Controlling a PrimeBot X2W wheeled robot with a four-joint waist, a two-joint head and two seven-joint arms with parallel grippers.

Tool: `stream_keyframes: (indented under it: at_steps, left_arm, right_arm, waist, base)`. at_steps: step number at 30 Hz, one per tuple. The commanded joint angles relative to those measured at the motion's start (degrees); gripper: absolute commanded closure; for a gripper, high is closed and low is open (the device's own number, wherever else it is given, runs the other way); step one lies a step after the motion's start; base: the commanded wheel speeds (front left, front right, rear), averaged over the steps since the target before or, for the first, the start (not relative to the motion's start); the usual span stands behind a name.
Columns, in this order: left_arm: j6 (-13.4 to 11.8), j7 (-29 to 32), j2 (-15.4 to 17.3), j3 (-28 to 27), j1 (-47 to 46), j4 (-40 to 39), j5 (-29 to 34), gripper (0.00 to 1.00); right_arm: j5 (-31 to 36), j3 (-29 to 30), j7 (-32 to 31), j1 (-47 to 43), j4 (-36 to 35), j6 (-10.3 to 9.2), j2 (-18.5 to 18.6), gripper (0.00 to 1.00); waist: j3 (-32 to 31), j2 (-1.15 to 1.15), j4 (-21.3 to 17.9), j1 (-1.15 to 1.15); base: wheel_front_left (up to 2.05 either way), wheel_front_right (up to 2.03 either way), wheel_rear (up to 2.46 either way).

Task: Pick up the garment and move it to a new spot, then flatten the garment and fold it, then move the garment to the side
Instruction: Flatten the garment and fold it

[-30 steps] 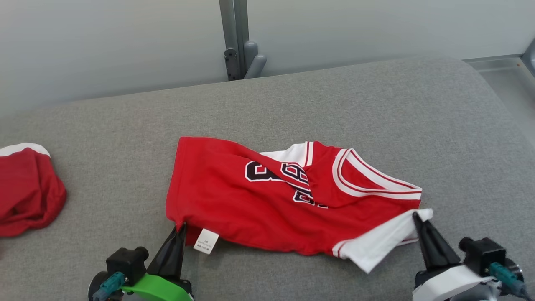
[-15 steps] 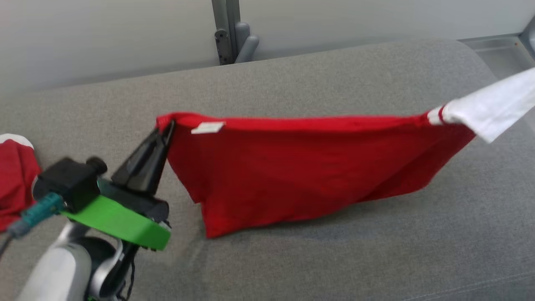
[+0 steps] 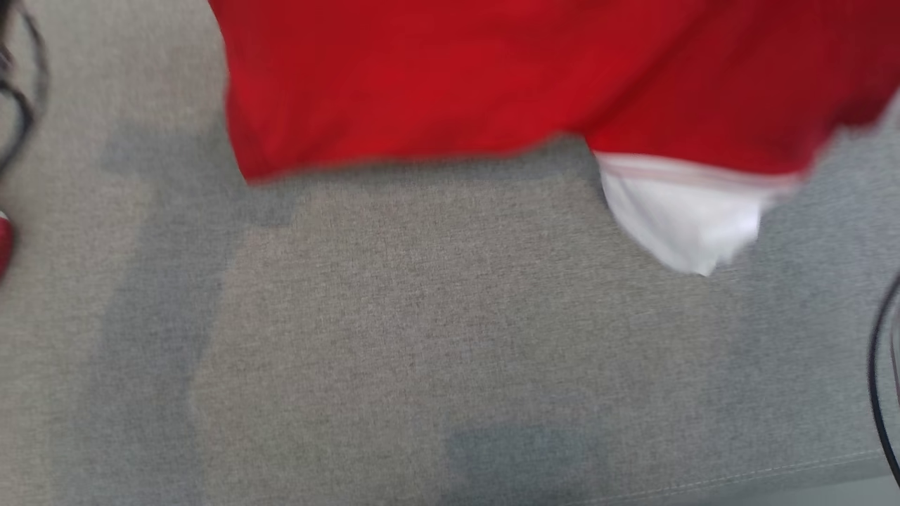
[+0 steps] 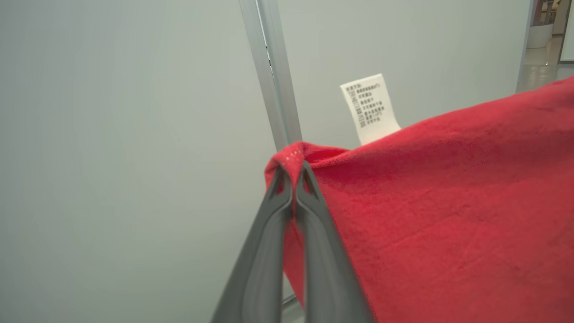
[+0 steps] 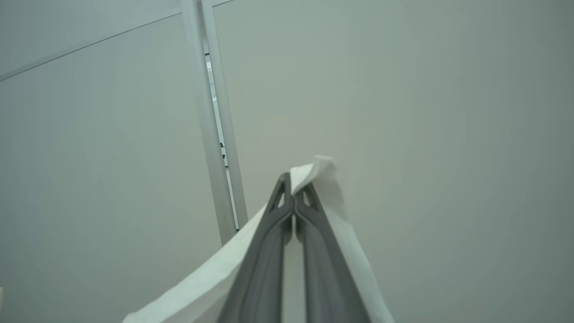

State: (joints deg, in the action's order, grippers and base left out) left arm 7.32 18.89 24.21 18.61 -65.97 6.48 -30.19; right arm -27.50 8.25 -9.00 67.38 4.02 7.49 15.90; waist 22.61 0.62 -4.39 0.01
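Currently left gripper [image 4: 295, 170] pinches jersey [image 4: 448, 202] corner, right gripper [image 5: 294, 184] its white sleeve [image 5: 325, 172]; shallow bites risk slipping.

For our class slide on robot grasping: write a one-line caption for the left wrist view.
Left claw shut on a corner of the red garment, its white care label sticking up.

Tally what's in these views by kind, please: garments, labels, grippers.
Garments: 2, the red jersey and another red garment just showing at the head view's left edge.
Care label: 1.
Grippers: 2, left gripper and right gripper, both shut on the jersey.
Total: 5.
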Motion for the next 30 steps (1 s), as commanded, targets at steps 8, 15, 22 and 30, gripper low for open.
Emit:
stream_keyframes:
  at_steps: [8, 15, 22, 30]
  left_arm:
    - [-1.1, -15.1, -1.7, 2.6, -22.3, 20.8, 11.8, 1.0]
    - [-2.1, -30.8, -3.1, 3.5, -25.6, 32.6, 14.8, 1.0]
    - [-0.2, -34.2, -3.8, 4.2, -6.7, 29.2, 10.7, 1.0]
    - [-1.5, -34.1, -4.6, -2.7, 33.3, 11.5, 8.7, 1.0]
  right_arm:
    - [10.8, 0.6, 12.6, 24.2, 21.4, 0.01, -9.2, 1.0]
    - [6.9, -4.2, 22.8, 26.5, 27.9, 0.0, -10.4, 1.0]
    - [-6.0, -10.9, 24.3, -3.5, 16.3, 0.0, -5.1, 1.0]
    - [-13.1, -11.2, 24.2, -42.0, 3.7, 0.0, -3.3, 1.0]
  waist:
    - [16.9, -0.62, 0.4, -0.01]
    - [20.1, -0.62, -1.9, -0.01]
    - [16.0, -0.62, -2.5, -0.01]
    - [3.4, -0.62, -3.4, -0.01]
  base:
    - [0.0, 0.0, 0.0]
    - [0.0, 0.0, 0.0]
    - [0.0, 0.0, 0.0]
    - [0.0, 0.0, 0.0]
